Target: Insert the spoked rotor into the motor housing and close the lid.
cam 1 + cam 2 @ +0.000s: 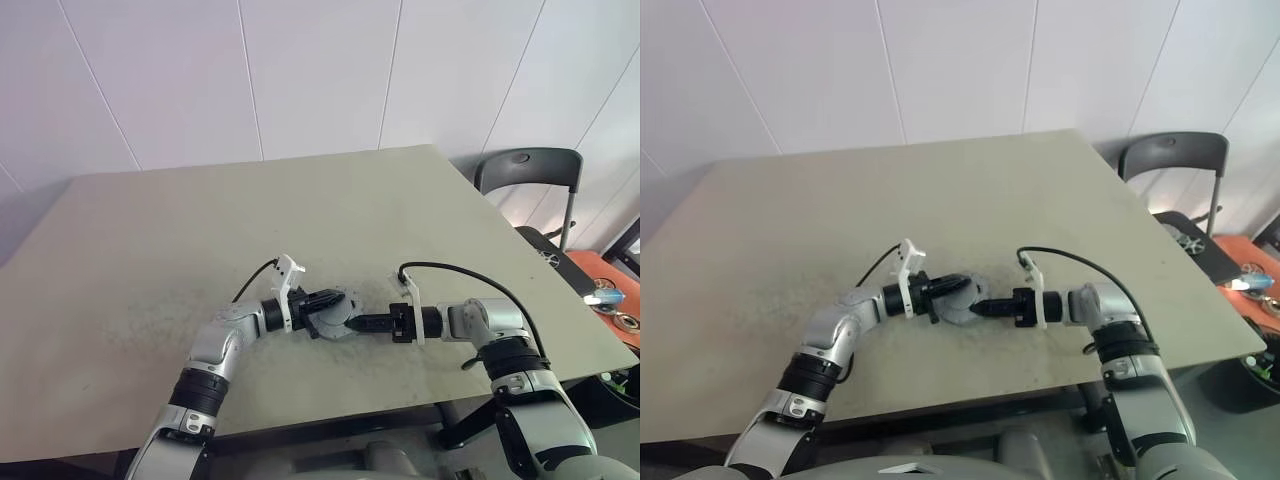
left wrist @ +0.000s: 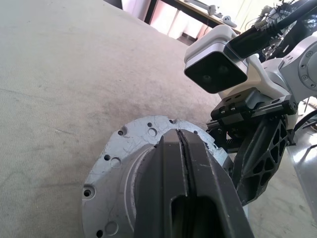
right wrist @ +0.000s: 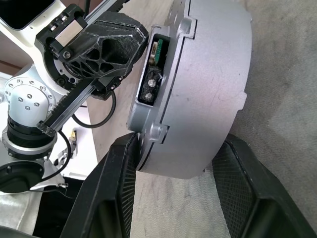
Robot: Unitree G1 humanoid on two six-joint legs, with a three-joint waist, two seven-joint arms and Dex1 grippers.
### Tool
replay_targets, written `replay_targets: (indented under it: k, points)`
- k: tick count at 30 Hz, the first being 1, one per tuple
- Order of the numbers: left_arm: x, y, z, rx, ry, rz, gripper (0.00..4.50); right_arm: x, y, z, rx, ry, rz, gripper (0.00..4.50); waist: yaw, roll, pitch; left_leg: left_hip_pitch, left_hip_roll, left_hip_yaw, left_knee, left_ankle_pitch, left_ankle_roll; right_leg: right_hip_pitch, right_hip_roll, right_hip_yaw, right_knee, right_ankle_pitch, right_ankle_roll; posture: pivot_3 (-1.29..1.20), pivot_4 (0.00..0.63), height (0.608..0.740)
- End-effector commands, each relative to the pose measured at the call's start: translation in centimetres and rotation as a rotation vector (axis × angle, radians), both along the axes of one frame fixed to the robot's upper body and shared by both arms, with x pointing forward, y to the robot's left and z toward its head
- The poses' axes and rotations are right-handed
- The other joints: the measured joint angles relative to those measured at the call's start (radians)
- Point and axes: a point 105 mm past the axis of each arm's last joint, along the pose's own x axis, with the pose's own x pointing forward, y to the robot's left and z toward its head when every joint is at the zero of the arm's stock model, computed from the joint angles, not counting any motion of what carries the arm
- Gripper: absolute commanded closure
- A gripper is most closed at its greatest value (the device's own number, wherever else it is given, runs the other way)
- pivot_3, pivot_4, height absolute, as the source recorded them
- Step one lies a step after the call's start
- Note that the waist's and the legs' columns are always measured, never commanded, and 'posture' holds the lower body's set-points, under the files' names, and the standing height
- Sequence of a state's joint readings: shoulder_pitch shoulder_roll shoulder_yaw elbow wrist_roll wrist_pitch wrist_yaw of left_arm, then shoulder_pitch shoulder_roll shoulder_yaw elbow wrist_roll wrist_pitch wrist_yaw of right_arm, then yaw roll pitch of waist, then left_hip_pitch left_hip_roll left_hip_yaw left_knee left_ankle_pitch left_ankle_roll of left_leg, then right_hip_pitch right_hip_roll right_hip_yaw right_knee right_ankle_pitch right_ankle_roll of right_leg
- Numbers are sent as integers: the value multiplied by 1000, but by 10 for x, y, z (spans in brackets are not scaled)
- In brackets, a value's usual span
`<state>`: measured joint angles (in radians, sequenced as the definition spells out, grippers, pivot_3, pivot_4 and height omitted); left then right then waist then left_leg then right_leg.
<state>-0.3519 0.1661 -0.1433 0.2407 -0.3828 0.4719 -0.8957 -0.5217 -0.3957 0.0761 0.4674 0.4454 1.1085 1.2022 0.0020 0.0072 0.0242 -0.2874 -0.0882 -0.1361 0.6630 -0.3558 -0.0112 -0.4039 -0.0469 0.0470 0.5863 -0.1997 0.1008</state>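
Observation:
The motor housing (image 3: 208,84), a short grey metal drum, is held roughly flat at the table top between both grippers (image 1: 343,312). A flat grey flanged disc with small holes, the lid (image 2: 124,163), sits on the drum's upper face. A small greenish part shows in a notch at its rim. My left gripper (image 1: 322,300) is shut, its fingers (image 2: 171,168) pressed together against that disc. My right gripper (image 3: 178,148) reaches in from the right with one finger on each flat side of the drum, both touching it. The spoked rotor is hidden.
The beige table (image 1: 200,230) stretches wide to the left and far side. A dark chair (image 1: 530,175) stands beyond the table's right edge. An orange surface with small items (image 1: 605,295) lies further right.

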Motion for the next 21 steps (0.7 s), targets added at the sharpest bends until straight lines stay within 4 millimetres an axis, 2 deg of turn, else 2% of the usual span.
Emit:
replay_targets:
  k: [1,6,9,11,14,16,19,21]
  points:
    - [-9,-2,-27,69,95,-8,4500,3,20,20,88,-63,56,2590,0,0,0,0,0,0,0,0,0,0,0,0,0,0,0,0,0,740]
    - [7,7,-18,-8,106,109,4500,9,21,20,97,-73,24,2590,-2,-1,1,0,0,0,0,0,0,0,0,0,0,0,0,0,0,740]
    - [50,39,6,-226,140,408,4500,13,22,26,148,-72,-7,2590,-13,-2,4,0,0,0,0,0,0,0,0,0,0,0,0,0,0,740]
    - [59,55,10,-295,166,491,4500,16,23,29,178,-69,-32,2590,-22,-5,7,-1,0,0,0,0,0,-5,0,0,2,0,0,0,0,740]
    - [59,61,19,-392,198,498,4500,25,24,38,254,-59,-93,2590,-19,-6,7,-7,0,0,0,0,-1,-14,0,0,8,1,0,0,0,740]
    - [56,63,23,-430,201,487,4500,29,24,44,300,-55,-120,2590,-13,-7,7,-21,0,0,1,4,-9,-29,-1,0,10,4,-6,0,0,740]
    - [49,69,27,-501,223,487,4500,33,28,52,362,-45,-159,2590,-9,-7,7,-34,-1,0,3,5,-11,-42,-2,0,10,7,-10,0,0,740]
    - [40,74,33,-574,227,467,4500,39,30,60,423,-40,-204,2590,-10,-7,7,-35,-2,0,3,5,-10,-43,-3,0,9,7,-10,0,0,740]
